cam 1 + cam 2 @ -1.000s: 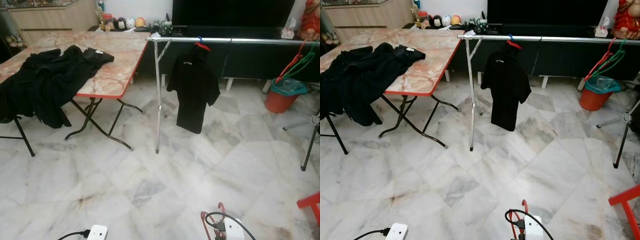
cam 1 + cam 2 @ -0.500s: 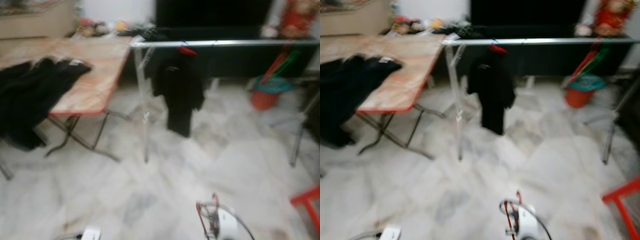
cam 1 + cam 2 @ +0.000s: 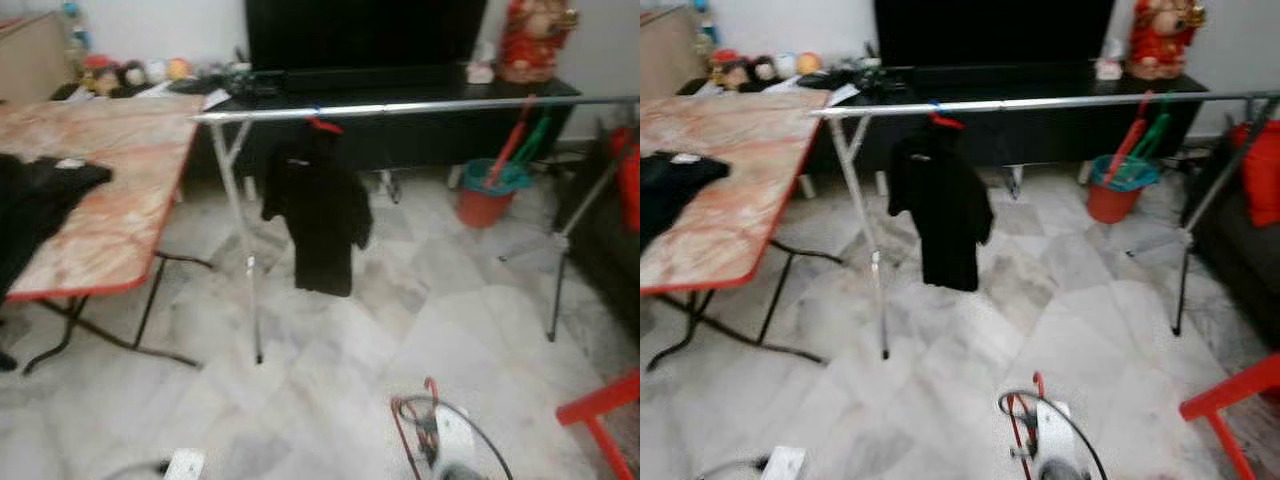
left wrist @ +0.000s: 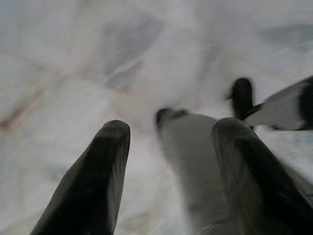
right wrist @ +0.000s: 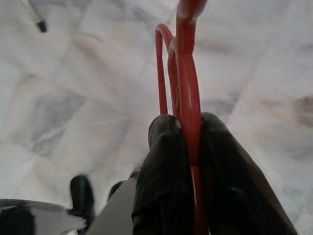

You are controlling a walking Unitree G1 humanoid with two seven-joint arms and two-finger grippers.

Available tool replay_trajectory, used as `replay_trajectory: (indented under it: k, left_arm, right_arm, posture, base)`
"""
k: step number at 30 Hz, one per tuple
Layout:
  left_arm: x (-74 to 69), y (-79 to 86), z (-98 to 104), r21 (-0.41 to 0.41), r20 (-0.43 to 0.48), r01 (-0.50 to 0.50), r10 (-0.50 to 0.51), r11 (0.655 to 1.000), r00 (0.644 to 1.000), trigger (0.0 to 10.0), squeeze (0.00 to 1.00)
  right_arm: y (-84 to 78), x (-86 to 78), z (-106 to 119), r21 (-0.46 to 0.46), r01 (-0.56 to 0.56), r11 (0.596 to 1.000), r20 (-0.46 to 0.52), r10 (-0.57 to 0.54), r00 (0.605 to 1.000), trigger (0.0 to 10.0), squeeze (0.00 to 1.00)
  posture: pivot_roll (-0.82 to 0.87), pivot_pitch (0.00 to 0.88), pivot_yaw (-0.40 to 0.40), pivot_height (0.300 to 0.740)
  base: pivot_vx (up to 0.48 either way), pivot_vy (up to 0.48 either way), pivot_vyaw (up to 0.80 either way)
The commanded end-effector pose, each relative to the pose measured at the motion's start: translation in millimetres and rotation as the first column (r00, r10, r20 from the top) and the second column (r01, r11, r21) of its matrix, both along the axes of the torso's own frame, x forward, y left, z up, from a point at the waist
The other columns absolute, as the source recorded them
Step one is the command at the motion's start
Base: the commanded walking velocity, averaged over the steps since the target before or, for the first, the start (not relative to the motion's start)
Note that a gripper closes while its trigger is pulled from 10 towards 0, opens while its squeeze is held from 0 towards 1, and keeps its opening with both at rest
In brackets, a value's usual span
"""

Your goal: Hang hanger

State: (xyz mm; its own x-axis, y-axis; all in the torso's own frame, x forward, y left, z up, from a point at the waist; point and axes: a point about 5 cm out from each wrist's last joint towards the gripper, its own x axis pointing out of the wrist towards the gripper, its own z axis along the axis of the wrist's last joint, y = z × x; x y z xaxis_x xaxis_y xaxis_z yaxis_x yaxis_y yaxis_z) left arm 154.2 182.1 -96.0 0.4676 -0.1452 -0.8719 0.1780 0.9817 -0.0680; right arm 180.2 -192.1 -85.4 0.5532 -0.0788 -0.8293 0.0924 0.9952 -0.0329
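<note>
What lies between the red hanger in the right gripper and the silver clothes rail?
In the eye views, bare marble floor separates the red plastic hanger, held by the right gripper, from the silver metal clothes rail.

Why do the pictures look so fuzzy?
Both eye views are smeared all over, so the rail and the black shirt have soft edges. The left wrist view is blurry too: the left gripper hangs open over streaky floor. The right wrist view is clearest up close, with the right gripper shut on the red hanger; the floor behind is soft.

We record even, soft indoor light, mild motion blur across both eye views (wrist views softer), faint shadows.
</note>
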Motion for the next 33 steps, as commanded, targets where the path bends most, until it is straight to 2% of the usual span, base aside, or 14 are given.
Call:
replay_trajectory:
  k: [1,4,9,15,25,29,33]
  left_arm:
    - [-3.9,16.9,1,0.044,-0.01,-0.008,0.008,0.999,1.0,10.0,0.0]
    - [-2.2,16.4,1,0.047,-0.007,-0.009,0.01,0.999,1.0,10.0,0.0]
    - [-0.8,15.7,1,0.048,-0.004,-0.014,0.014,0.999,1.0,10.0,0.0]
    - [-0.2,16.1,2,0.048,-0.002,-0.016,0.016,0.999,1.0,10.0,0.0]
    - [-2.3,19.8,1,0.056,0.0,-0.041,0.041,0.998,0.999,10.0,0.0]
    - [-1.5,21.7,2,0.076,0.007,-0.034,0.034,0.997,0.999,10.0,0.0]
    - [-1.1,22.3,2,0.06,0.017,-0.069,0.068,0.996,0.998,10.0,0.0]
  right_arm:
    - [10.6,7.2,2,0.032,-0.002,0.999,0.024,0.002,1.0,10.0,0.0]
    - [11.6,6.2,2,0.035,0.003,0.999,0.018,-0.004,1.0,10.0,0.0]
    - [13.6,4.0,0,0.011,-0.012,1.0,0.008,0.012,1.0,10.0,0.0]
    - [14.1,1.4,-1,0.009,-0.009,1.0,0.012,0.009,1.0,10.0,0.0]
    - [8.9,-21.5,-9,0.011,0.005,1.0,-0.016,-0.004,1.0,10.0,0.0]
    - [7.6,-24.8,-11,0.011,0.005,1.0,-0.022,-0.005,1.0,10.0,0.0]
    - [6.9,-25.5,-11,0.011,0.011,1.0,-0.022,-0.01,1.0,10.0,0.0]
  posture:
    - [-0.03,0.0,0.025,0.74]
    - [-0.03,0.0,0.022,0.74]
    - [-0.03,0.0,0.022,0.74]
    - [-0.03,0.0,0.022,0.74]
    - [-0.03,0.0,0.021,0.74]
    - [-0.03,0.0,0.02,0.74]
    - [-0.03,0.0,0.02,0.74]
  base:
    - [0.45,0.0,0.0]
    - [0.447,0.0,0.0]
    - [0.447,0.0,-0.8]
    - [0.447,0.0,0.0]
    - [0.439,0.0,0.0]
    - [0.156,0.0,0.0]
    - [0.0,0.0,0.0]
